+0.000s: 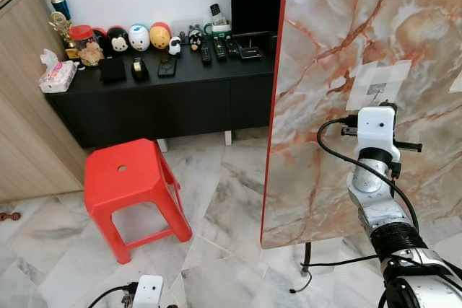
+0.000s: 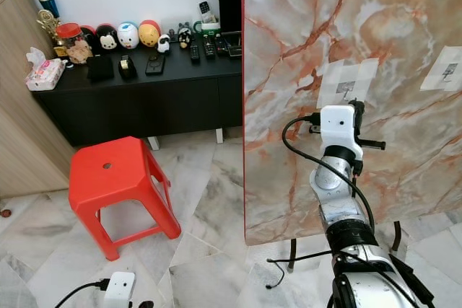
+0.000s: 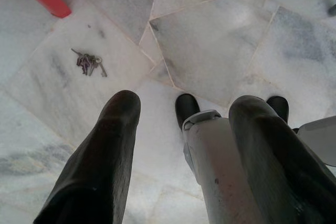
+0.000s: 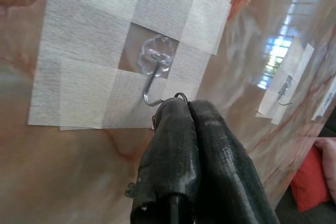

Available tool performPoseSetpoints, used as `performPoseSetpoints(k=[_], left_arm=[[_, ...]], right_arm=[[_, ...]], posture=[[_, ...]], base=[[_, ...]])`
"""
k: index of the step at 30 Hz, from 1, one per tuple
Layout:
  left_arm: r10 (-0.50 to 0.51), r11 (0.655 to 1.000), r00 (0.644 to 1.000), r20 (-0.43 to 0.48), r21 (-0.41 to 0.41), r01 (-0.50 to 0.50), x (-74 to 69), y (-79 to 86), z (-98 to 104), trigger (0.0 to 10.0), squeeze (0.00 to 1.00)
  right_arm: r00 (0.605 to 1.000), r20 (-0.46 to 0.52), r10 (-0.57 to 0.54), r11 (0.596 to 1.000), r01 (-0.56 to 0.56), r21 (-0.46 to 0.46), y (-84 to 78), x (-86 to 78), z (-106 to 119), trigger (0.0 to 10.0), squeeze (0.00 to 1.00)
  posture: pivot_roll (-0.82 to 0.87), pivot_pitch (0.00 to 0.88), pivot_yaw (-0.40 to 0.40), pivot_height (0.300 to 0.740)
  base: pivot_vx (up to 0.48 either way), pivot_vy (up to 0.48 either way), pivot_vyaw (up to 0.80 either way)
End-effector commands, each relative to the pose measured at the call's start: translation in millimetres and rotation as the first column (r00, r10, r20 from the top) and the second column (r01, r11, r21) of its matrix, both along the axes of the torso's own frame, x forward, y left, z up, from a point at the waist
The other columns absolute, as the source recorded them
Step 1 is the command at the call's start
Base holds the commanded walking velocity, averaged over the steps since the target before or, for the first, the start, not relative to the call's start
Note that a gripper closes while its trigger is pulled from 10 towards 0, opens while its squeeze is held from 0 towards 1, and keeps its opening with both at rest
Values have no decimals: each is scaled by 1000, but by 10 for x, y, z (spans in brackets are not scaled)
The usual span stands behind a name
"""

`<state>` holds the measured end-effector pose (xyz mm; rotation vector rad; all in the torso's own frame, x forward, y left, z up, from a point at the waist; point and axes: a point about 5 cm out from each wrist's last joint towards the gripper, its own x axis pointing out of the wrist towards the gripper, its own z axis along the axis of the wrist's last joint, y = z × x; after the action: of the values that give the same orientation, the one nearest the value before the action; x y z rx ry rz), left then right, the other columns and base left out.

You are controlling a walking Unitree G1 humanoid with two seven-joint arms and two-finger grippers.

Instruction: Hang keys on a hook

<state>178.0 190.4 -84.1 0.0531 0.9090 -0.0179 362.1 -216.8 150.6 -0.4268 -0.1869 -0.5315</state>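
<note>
The right gripper [image 4: 181,109] is pressed tight together at the hook [image 4: 152,80], just at its 5 o'clock, with a thin wire loop [image 4: 180,96] peeping out at the fingertips; likely the key ring, though the keys themselves are hidden. A second bunch of keys [image 3: 89,63] lies on the marble floor [image 3: 220,40] near the stool [image 1: 130,178], at 11 o'clock from the left gripper [image 3: 178,124], whose fingers stand apart with nothing between.

Keys should be light, hard and jangly, prone to swing; the ring is the place to pinch, leaving the loop free to slip over the hook's upturned tip.

The hook is taped to a glossy marble-patterned board [image 1: 339,27], upright and probably slick. At 10 o'clock stands a black cabinet [image 1: 166,99] with toys and remotes
</note>
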Motion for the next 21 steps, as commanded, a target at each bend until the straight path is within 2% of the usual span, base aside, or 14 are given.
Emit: performPoseSetpoints(k=[1,11,21], left_arm=[[7,1000,1000,-14,15,-7,-35,48,-11,10000,0],[8,1000,1000,-13,13,-8,-34,42,-12,10000,0],[10,1000,1000,-16,12,-10,-41,42,-16,10000,0]], right_arm=[[999,20,26,999,-25,-19,32,44,87,10000,0],[998,12,59,996,-58,-66,101,58,86,10000,0],[999,-21,24,996,-26,-86,64,55,54,10000,0]], posture=[[-6,57,10,740],[-5,57,9,740],[-4,58,10,740]], base=[[0,0,0],[0,0,0],[0,0,0]])
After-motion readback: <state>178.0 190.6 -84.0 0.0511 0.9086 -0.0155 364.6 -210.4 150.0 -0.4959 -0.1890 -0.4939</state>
